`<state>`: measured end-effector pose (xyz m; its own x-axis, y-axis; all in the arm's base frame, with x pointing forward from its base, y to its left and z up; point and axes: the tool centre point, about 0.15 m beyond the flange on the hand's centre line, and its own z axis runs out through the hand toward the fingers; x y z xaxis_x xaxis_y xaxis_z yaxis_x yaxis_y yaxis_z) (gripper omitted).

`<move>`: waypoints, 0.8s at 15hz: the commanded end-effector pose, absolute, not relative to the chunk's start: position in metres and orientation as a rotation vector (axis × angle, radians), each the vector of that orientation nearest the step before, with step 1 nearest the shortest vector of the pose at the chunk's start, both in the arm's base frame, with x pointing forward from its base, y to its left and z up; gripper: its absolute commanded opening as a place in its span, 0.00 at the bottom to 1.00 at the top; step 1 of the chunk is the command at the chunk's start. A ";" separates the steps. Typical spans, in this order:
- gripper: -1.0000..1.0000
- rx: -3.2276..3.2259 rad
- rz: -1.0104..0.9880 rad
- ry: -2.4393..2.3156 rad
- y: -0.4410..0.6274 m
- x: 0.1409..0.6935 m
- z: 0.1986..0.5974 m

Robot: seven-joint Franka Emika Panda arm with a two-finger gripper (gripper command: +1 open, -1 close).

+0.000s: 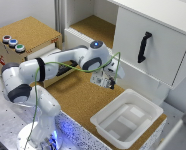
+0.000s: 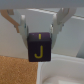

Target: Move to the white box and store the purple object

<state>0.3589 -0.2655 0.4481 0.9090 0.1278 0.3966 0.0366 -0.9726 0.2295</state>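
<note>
step: carry phase. I have the purple object (image 2: 38, 46) in hand and I'm moving it to the white box (image 1: 154, 111); not over the bin yet, I judge.
fingers: narrow, clamped on the cube's two side faces; the gripper (image 1: 109, 81) hangs off the arm's wrist, pointing down.
purple object: dark purple cube with a yellow "J" on the face toward the wrist camera. Held in the air above the cork counter (image 1: 75, 97), clear of it.
white box: sits at the counter's corner at the exterior view's right, near the front edge. Looks empty, rim unobstructed.
gap: gripper is near the box's far rim but still outside it, toward the exterior view's left.
next move: translate toward the box centre, keep height to clear the rim, then lower and open. Cube should drop flat; shallow walls, so I'd release low to avoid a bounce-out.
exterior view only: arm pose, box location, white cabinet (image 1: 150, 42) with black handle (image 1: 144, 47) behind, wooden box (image 1: 28, 35) with coloured buttons at the far left.
wrist view only: grip detail and the "J"; in the exterior view the cube is too small to make out.
wrist view limit: I see cork and a pale surface below; can't tell if that's the box rim.
</note>
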 end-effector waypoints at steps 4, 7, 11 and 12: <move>0.00 2.906 0.621 0.371 -0.377 0.374 0.383; 0.00 2.922 0.695 0.381 -0.397 0.379 0.367; 0.00 3.003 0.739 0.291 -0.403 0.386 0.332; 0.00 3.005 0.740 0.284 -0.402 0.389 0.324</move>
<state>0.3597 -0.3657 0.3659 0.8854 0.2089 0.4153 0.1248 -0.9674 0.2204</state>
